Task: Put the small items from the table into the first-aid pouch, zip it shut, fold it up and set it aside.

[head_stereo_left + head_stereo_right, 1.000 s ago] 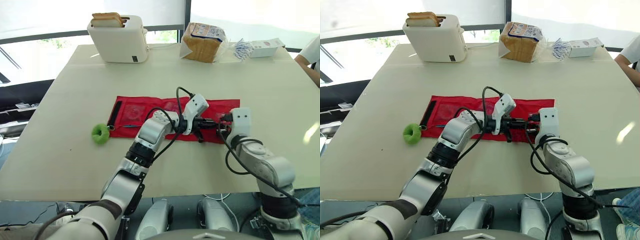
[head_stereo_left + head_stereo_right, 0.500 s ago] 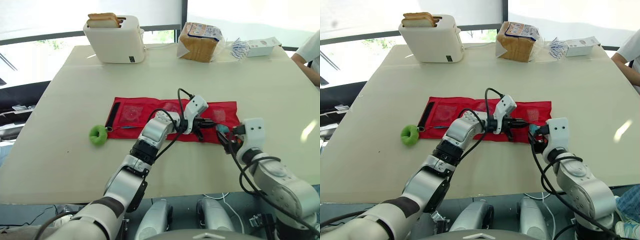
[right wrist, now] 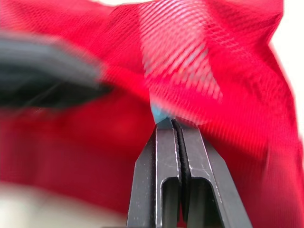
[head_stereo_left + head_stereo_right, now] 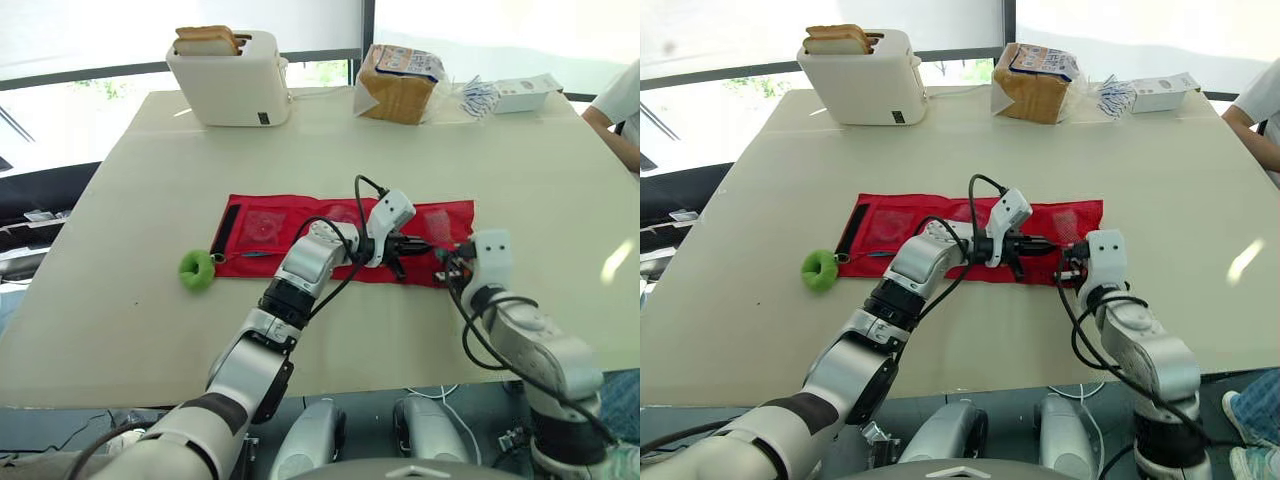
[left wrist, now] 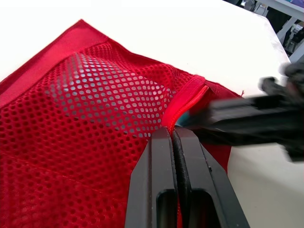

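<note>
The red first-aid pouch [image 4: 270, 225] lies unfolded flat on the table, its mesh pockets facing up. My left gripper [image 4: 420, 244] is shut on the red zip edge [image 5: 187, 97] of a mesh pocket near the pouch's right end. My right gripper [image 4: 443, 262] comes in from the right, facing the left one at that pocket's mouth. It is shut, with a small blue item [image 3: 159, 113] at its tips against the red mesh. A green ring [image 4: 197, 269] lies by the pouch's left end.
At the table's far side stand a white toaster [image 4: 232, 78] with bread in it, a bagged bread loaf [image 4: 402, 84], a white box [image 4: 525, 93] and blue-white packets [image 4: 482, 95]. A person's sleeve [image 4: 622, 100] shows at the far right edge.
The right gripper was slightly open near the pocket mouth a moment ago and has now shut, with the blue item at its tips. The left gripper kept its hold.
</note>
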